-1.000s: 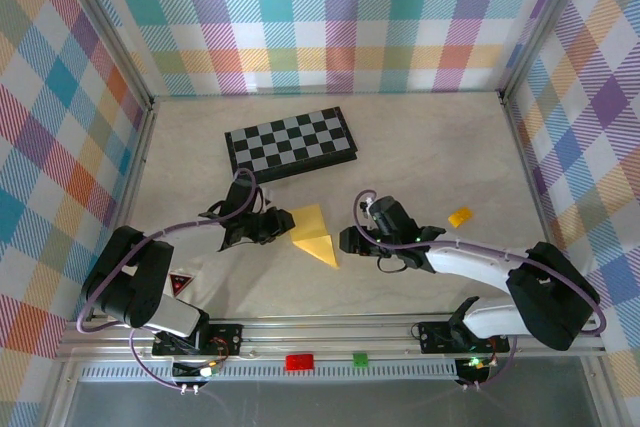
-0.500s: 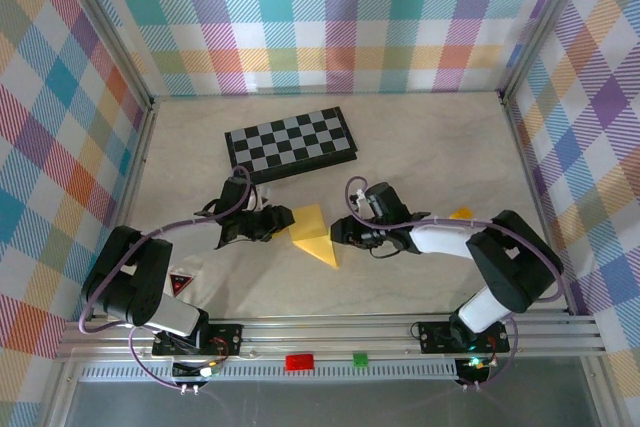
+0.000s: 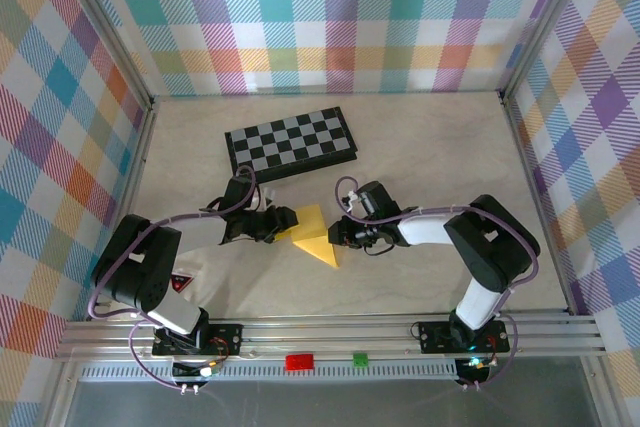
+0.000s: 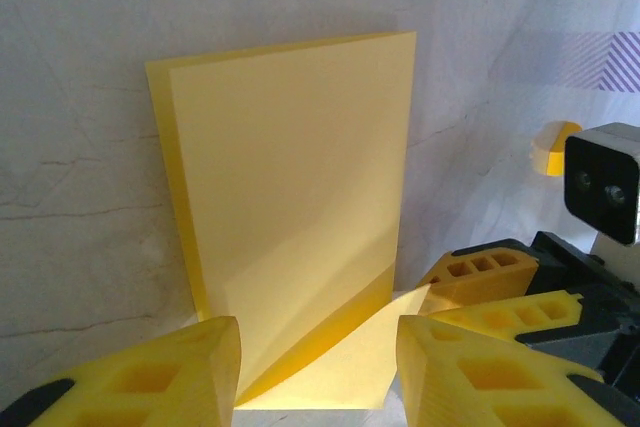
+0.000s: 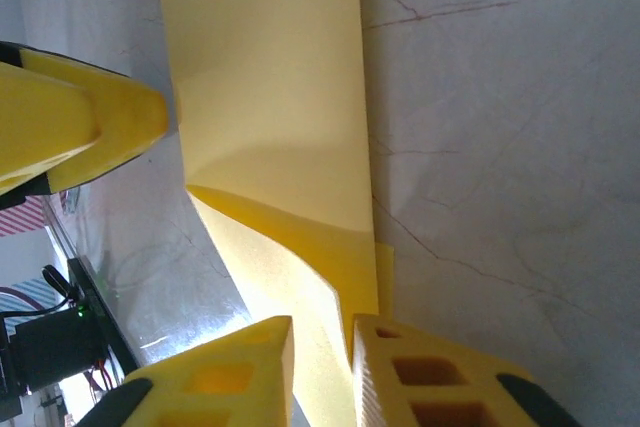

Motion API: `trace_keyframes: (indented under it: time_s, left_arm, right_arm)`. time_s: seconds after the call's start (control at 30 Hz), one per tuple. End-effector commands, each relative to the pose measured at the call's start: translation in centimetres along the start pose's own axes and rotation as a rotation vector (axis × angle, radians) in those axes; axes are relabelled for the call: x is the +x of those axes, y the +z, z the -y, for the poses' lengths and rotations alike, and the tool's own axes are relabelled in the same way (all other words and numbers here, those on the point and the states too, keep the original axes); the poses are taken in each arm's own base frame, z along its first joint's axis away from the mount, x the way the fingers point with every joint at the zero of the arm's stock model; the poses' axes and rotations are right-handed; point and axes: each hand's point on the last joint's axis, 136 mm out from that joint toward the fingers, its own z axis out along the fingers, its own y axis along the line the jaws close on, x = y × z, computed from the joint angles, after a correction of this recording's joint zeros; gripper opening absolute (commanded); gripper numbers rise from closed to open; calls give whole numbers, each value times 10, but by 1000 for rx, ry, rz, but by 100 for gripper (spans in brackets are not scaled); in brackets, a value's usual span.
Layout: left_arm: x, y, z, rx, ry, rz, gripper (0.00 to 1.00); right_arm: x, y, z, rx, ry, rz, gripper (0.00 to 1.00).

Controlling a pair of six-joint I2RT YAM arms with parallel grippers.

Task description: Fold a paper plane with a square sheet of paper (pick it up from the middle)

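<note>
The yellow sheet of paper [image 3: 312, 231] lies folded in layers on the table, with one point toward the near edge. My left gripper [image 3: 277, 226] is at its left side. In the left wrist view this gripper [image 4: 318, 329] is open, and a lifted flap of the paper [image 4: 290, 177] lies between its fingers. My right gripper [image 3: 339, 232] is at the paper's right edge. In the right wrist view its jaws [image 5: 322, 325] stand narrowly open around a raised fold of the paper [image 5: 275, 97].
A black-and-grey chessboard [image 3: 291, 143] lies beyond the paper. A small orange-yellow block [image 4: 551, 146] sits farther right, behind the right arm. Plaid walls close in the table at the back and both sides. A metal rail [image 3: 330, 332] runs along the near edge.
The right gripper has moved left up to the paper's edge and its jaws have narrowed. The left gripper's jaws have widened at the paper's left side.
</note>
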Motion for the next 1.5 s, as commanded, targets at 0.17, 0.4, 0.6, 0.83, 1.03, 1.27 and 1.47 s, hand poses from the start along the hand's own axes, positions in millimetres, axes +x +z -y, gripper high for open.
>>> trace_keyframes:
  time_s: [0.17,0.4,0.6,0.83,1.03,1.27,1.47]
  left_arm:
    - [-11,0,-6,-30,-8,18,50]
    - [-14,-5,-1,-27,2,37,60]
    - [-15,-5,3,-18,2,36,64]
    - [-16,-1,12,43,0,16,59]
    - [-22,1,23,83,18,12,51]
    - [-23,16,23,105,-3,-43,46]
    - [-23,20,27,137,-9,-60,43]
  right_arm:
    - [-3,-4,-12,-40,-68,10,10]
    - [-5,-11,-10,-89,-51,51,9]
    - [-6,-13,-4,-108,-29,78,9]
    - [-7,-15,1,-142,-1,90,10]
    - [-4,-11,5,-140,9,78,11]
    - [-4,-9,7,-135,15,80,11]
    - [-3,-10,12,-123,21,81,11]
